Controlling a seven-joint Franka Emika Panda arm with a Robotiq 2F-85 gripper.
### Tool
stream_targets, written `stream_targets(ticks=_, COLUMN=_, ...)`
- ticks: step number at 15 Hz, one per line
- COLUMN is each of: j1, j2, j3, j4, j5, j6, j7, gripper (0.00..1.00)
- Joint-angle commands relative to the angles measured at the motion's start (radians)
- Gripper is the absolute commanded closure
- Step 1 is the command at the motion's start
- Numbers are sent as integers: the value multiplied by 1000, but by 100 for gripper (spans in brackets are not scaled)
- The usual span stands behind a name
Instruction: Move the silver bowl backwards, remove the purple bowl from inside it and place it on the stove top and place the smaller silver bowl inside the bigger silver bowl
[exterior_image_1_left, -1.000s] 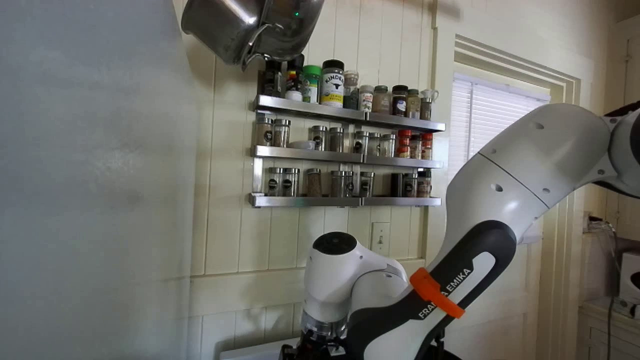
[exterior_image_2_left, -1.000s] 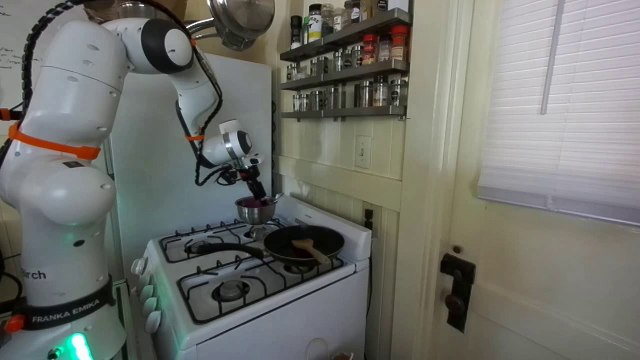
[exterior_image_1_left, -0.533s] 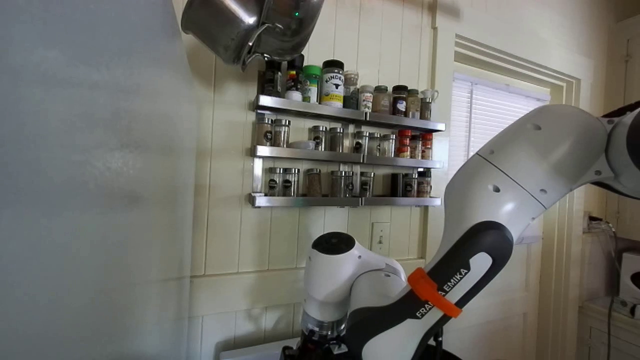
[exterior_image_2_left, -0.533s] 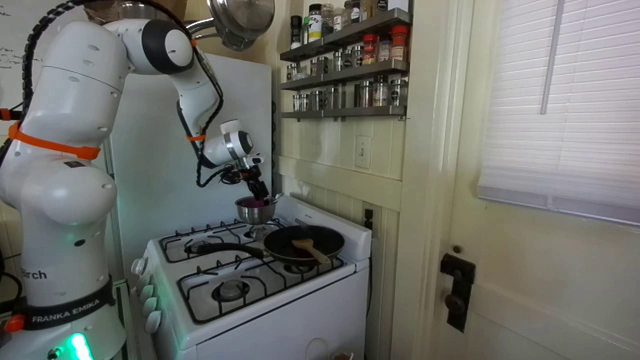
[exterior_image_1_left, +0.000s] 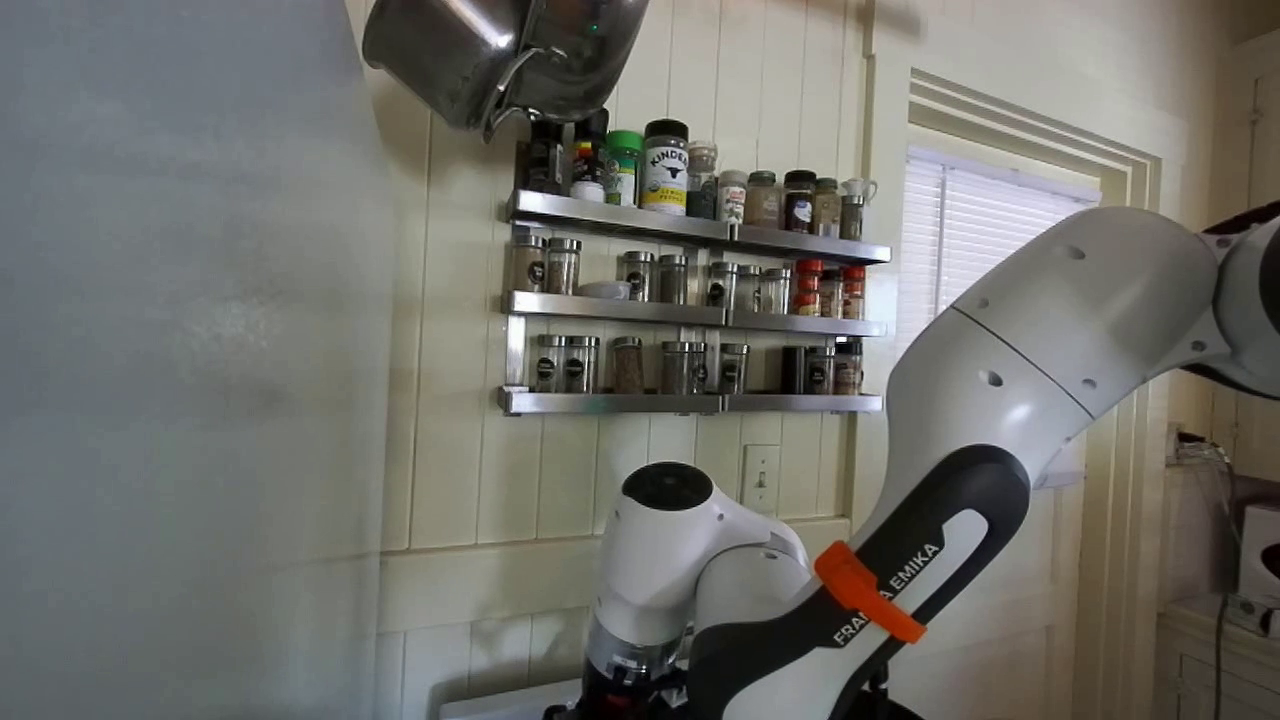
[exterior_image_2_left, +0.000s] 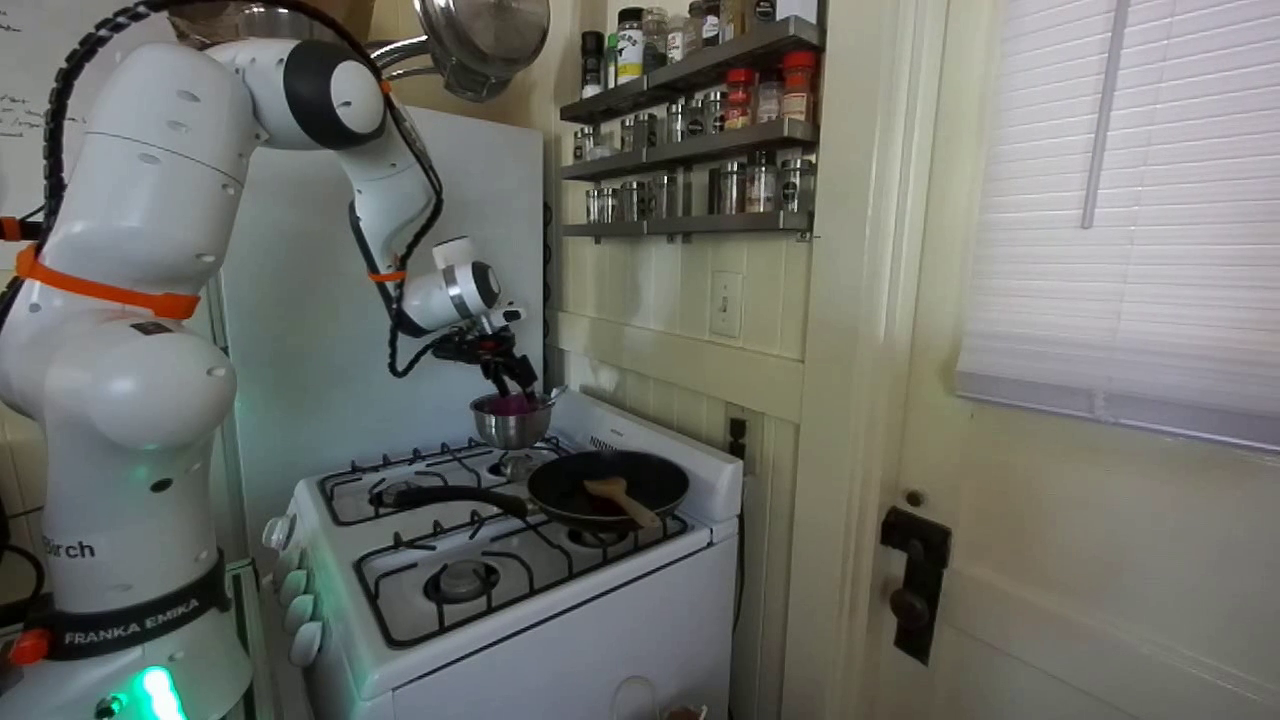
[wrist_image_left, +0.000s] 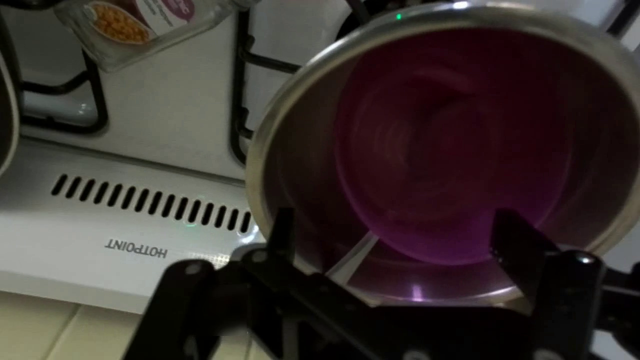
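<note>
in an exterior view, the arm (exterior_image_1_left: 970, 400) reads "franka emika", a jar (exterior_image_1_left: 665, 170) "kinder". in an exterior view, a wooden spatula (exterior_image_2_left: 615, 495) lies in a pan (exterior_image_2_left: 650, 475) near the silver bowl (exterior_image_2_left: 505, 430). in the wrist view, the stove (wrist_image_left: 120, 280) reads "hotpoint"; the purple bowl (wrist_image_left: 450, 175) sits inside the silver bowl, the gripper (wrist_image_left: 395, 225) near its rim, fingers wide apart.

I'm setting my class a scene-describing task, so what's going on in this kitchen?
A white robot arm holds its open, black two-fingered gripper over the rim of a round silver metal bowl at the back of a white gas stove. A round purple bowl sits inside, not yet lifted out. Nothing appears gripped; whether the gripper touches either bowl I can't tell. Nearby, a wooden utensil lies in a black frying pan.
</note>
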Motion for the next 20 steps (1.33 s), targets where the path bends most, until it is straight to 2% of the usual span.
stream_targets(ticks=1, j1=-1, j2=15, j3=-1, j4=-13, j5=36, j6=52, j7=-144, gripper=0)
stream_targets(ticks=5, j1=-20, j2=33, j3=-9, j4=-42, j5=89, j6=129, j7=-280, gripper=0)
stream_targets(ticks=6, j1=-53, j2=43, j3=20, j4=-42, j5=78, j6=136, j7=-291, gripper=0)
stream_targets(ticks=7, j1=-59, j2=48, j3=21, j4=-45, j5=83, j6=146, j7=-311, gripper=0)
stream_targets(ticks=8, j1=-64, j2=52, j3=21, j4=-44, j5=79, j6=144, j7=-317, gripper=20)
stream_targets(ticks=10, j1=-71, j2=58, j3=22, j4=-39, j5=76, j6=139, j7=-325, gripper=33)
stream_targets(ticks=18, j1=-63, j2=37, j3=24, j4=-35, j5=61, j6=108, j7=-310, gripper=96)
stream_targets(ticks=20, j1=-55, j2=21, j3=21, j4=-37, j5=55, j6=91, j7=-298, gripper=100)
